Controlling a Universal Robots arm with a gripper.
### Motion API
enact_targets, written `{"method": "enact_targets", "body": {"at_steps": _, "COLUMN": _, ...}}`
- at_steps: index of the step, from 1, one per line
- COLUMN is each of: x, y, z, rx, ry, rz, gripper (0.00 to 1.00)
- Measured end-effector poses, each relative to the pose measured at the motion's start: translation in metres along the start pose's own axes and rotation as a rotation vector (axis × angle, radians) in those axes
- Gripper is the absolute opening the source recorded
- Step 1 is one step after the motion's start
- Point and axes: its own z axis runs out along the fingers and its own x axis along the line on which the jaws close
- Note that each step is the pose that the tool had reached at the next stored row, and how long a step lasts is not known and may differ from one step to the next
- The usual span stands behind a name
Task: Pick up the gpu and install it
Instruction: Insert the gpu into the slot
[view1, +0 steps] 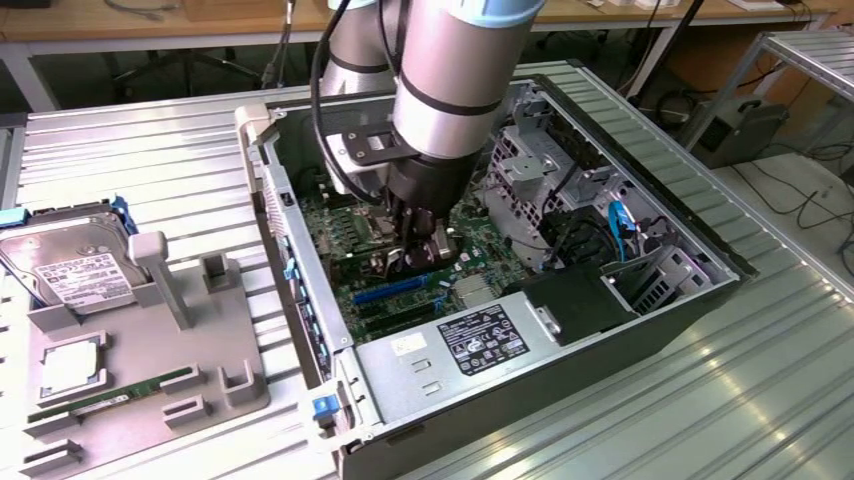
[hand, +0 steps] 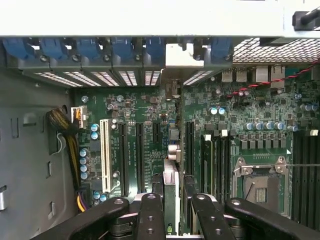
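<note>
Black jointed fingers of the robot's hand stand nearest our wrist camera, closed from both sides on the gpu, a thin dark expansion card that we see edge-on. It stands upright between the fingers and runs away from them towards the case's rear wall, where a row of blue plastic clips tops the perforated slot covers.

Beneath card and hand lies the green motherboard. The card sits among the long black expansion slots, with a white slot off to one side and the silver processor socket to the other. Whether its edge has entered a slot, we cannot tell.

From the exterior view we find the grey and blue robot arm reaching down into the open black tower case, which lies on its side on the ribbed metal worktop. Near the hand is the silver power supply with its white label. Well apart, at the exterior view's left, a grey plastic fixture carries a silver hard drive and a narrow green memory stick.
</note>
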Motion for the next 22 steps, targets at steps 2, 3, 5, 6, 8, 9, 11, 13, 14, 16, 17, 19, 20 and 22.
{"method": "enact_targets", "body": {"at_steps": 2, "x": 0.0, "y": 0.0004, "z": 0.0015, "rx": 0.0, "ry": 0.0, "rz": 0.0, "gripper": 0.26}}
{"method": "enact_targets", "body": {"at_steps": 3, "x": 0.0, "y": 0.0007, "z": 0.0023, "rx": -0.0001, "ry": 0.0002, "rz": 0.0, "gripper": 0.26}}
{"method": "enact_targets", "body": {"at_steps": 5, "x": -0.001, "y": 0.0016, "z": 0.0043, "rx": -0.0001, "ry": 0.0, "rz": 0.0, "gripper": 0.26}}
{"method": "enact_targets", "body": {"at_steps": 6, "x": -0.001, "y": 0.0019, "z": 0.0052, "rx": -0.0001, "ry": 0.0001, "rz": 0.0, "gripper": 0.26}}
{"method": "enact_targets", "body": {"at_steps": 8, "x": -0.002, "y": 0.002, "z": 0.0073, "rx": 0.0, "ry": 0.0, "rz": 0.0, "gripper": 0.26}}
{"method": "enact_targets", "body": {"at_steps": 9, "x": -0.002, "y": 0.002, "z": 0.0084, "rx": 0.0, "ry": 0.0, "rz": 0.0, "gripper": 0.26}}
{"method": "enact_targets", "body": {"at_steps": 11, "x": -0.003, "y": 0.002, "z": 0.0112, "rx": 0.0, "ry": 0.0, "rz": 0.0, "gripper": 0.26}}
{"method": "enact_targets", "body": {"at_steps": 13, "x": -0.004, "y": 0.0019, "z": 0.0157, "rx": -0.0002, "ry": 0.0001, "rz": -0.001, "gripper": 0.26}}
{"method": "enact_targets", "body": {"at_steps": 14, "x": -0.004, "y": 0.0019, "z": 0.0163, "rx": -0.0005, "ry": 0.0003, "rz": -0.001, "gripper": 0.26}}
{"method": "enact_targets", "body": {"at_steps": 16, "x": -0.005, "y": 0.0019, "z": 0.0178, "rx": -0.0019, "ry": 0.0, "rz": -0.002, "gripper": 0.26}}
{"method": "enact_targets", "body": {"at_steps": 17, "x": -0.005, "y": 0.0019, "z": 0.0183, "rx": -0.0036, "ry": 0.0, "rz": -0.003, "gripper": 0.26}}
{"method": "enact_targets", "body": {"at_steps": 19, "x": -0.006, "y": 0.0019, "z": 0.0193, "rx": -0.0079, "ry": 0.0003, "rz": -0.003, "gripper": 0.26}}
{"method": "enact_targets", "body": {"at_steps": 20, "x": -0.006, "y": 0.0019, "z": 0.0201, "rx": -0.0122, "ry": 0.0004, "rz": -0.004, "gripper": 0.26}}
{"method": "enact_targets", "body": {"at_steps": 22, "x": -0.006, "y": 0.0019, "z": 0.0211, "rx": -0.0175, "ry": 0.0004, "rz": -0.005, "gripper": 0.26}}
